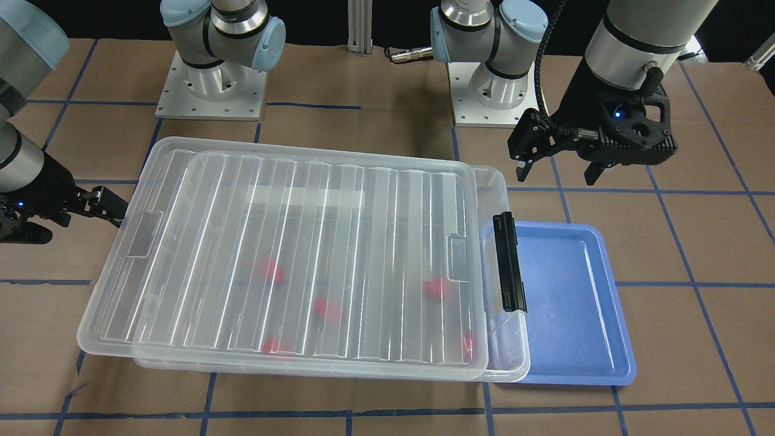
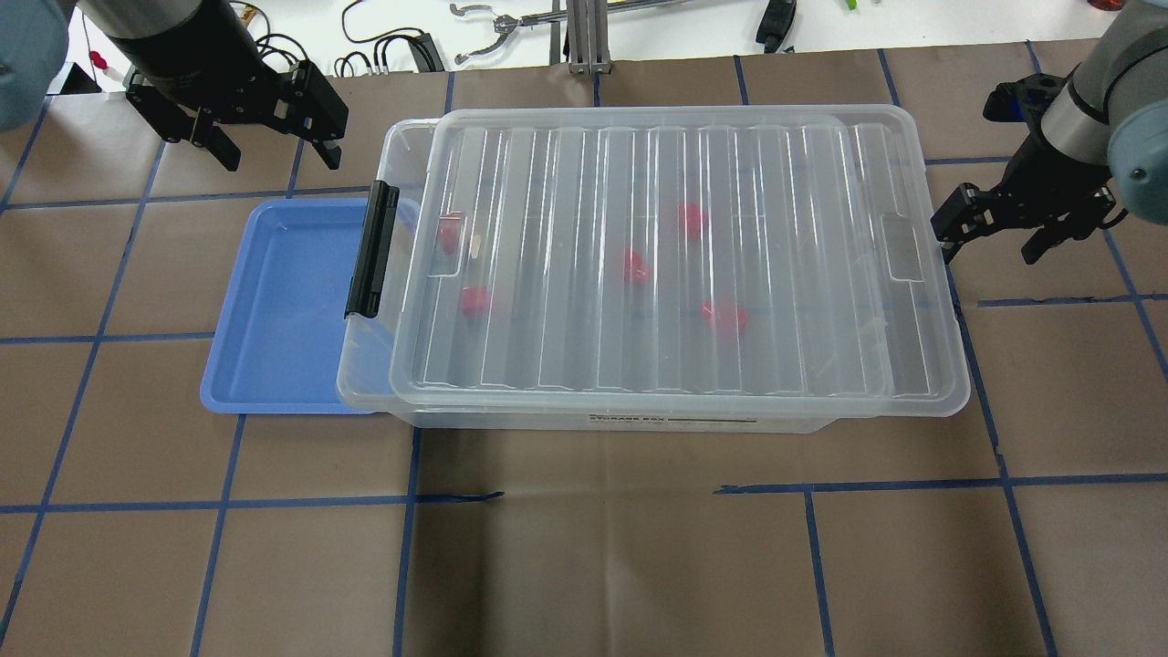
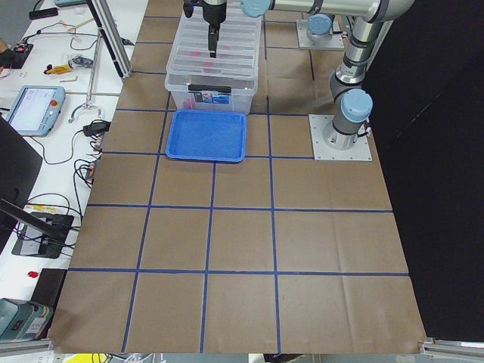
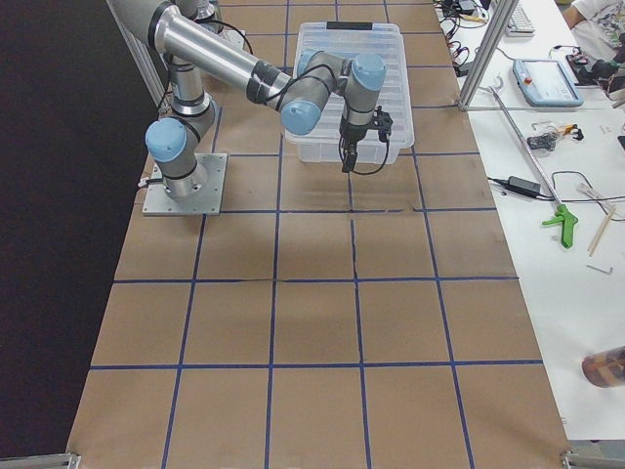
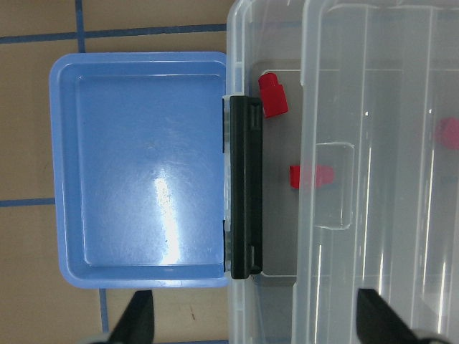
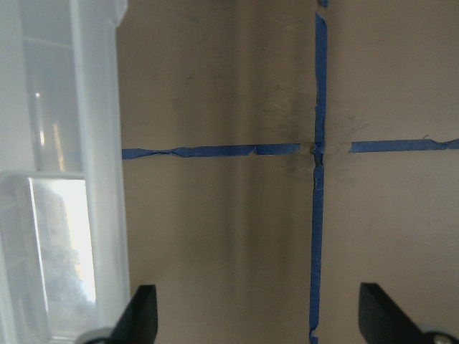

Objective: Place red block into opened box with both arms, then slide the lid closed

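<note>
The clear box (image 2: 401,164) holds several red blocks, among them one (image 2: 474,301) near the latch end and one (image 2: 636,266) mid-box. The ribbed lid (image 2: 639,164) lies on top, offset toward my right, so a strip by the black latch (image 2: 370,248) is uncovered; two blocks (image 5: 272,94) show there. My left gripper (image 2: 280,157) hangs open and empty above the table behind the latch end. My right gripper (image 2: 990,251) is open beside the lid's far short end, one finger (image 6: 140,312) next to the rim (image 6: 100,143); I cannot tell if it touches.
An empty blue tray (image 2: 283,301) lies against the box's latch end, partly under it. Both arm bases (image 1: 209,85) stand behind the box. Brown table with blue tape lines (image 6: 315,215) extends on my right. A bench with cables and tools (image 2: 511,23) lies beyond the table.
</note>
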{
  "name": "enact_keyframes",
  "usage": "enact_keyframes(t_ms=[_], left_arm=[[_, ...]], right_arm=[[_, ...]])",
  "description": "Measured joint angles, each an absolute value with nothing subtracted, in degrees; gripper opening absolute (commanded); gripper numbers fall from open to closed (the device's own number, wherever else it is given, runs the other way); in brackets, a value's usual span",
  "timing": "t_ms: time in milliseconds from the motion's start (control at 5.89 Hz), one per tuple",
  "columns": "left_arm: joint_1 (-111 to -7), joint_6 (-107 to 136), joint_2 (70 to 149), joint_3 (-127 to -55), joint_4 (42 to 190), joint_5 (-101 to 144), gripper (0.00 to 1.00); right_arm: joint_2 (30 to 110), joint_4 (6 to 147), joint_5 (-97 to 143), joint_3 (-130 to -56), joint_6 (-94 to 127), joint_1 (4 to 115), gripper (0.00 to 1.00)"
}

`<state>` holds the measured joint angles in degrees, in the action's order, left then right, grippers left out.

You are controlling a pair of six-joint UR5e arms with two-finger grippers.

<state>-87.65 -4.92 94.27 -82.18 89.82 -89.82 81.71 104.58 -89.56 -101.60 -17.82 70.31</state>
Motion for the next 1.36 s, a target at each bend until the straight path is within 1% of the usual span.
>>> enact_keyframes(t_ms=[509, 848, 1018, 1357], left_arm=[[-87.69, -4.92, 94.31, -82.21, 89.82, -89.82, 0.98], [-87.65, -4.92, 94.31, -82.26, 89.82, -89.83, 0.98], [-87.69, -4.92, 94.31, -82.30, 89.83, -89.82, 0.98], [-87.71, -4.92, 94.31, -82.38, 89.83, -89.82, 0.98]], right_arm=[[81.95, 104.72, -87.22, -103.02, -17.00, 72.75, 1.00], [83.02, 104.53, -87.59, -101.81, -16.40, 73.42, 1.00], [84.60, 102.48, -87.75, -99.63, -16.31, 73.59, 1.00], [86.58, 92.28, -87.74, -90.22, -12.11, 77.76, 1.00]])
